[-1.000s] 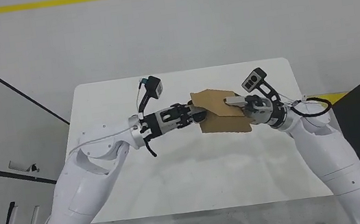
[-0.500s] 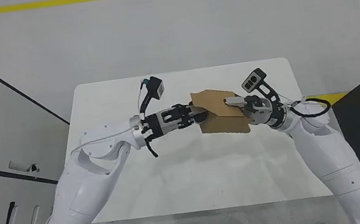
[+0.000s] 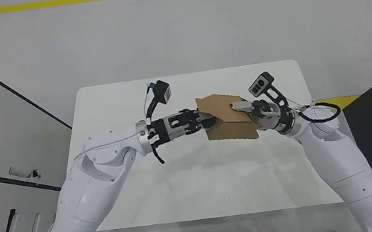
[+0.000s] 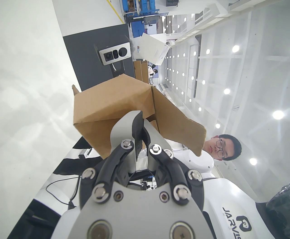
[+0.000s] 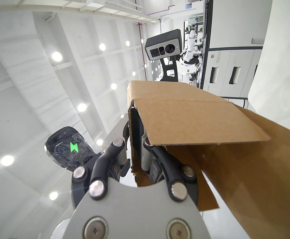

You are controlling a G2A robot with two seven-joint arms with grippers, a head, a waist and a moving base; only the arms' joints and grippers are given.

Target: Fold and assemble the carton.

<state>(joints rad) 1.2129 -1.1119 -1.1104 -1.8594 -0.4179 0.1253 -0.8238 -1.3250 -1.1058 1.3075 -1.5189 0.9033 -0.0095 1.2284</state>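
**While the right gripper holds on, the left one creeps inward**

Though little has shifted over the last second, the top view shows one small change: the left gripper now sits slightly nearer the right gripper than it did, and the carton (image 3: 226, 121) has stayed about where it was. The right gripper has hardly moved.

Grip state – the left gripper (image 4: 142, 122) has its pads almost together, with nothing between them and the tips against the carton (image 4: 108, 101) at its left end. The right gripper (image 5: 134, 138) is closed narrowly with a wall of the carton (image 5: 192, 120) standing between its fingers.

Carton position: off the table (image 3: 182, 188), carried between the two grippers over its far half. It is no longer flat. Panels meet at an angle, one flap juts out loose in the left wrist view, and another overhangs in the right wrist view.

Reading – the inward creep looks like a squeeze to square the sleeve open. Judged as the early-to-middle stage, since no flap is yet tucked or closed
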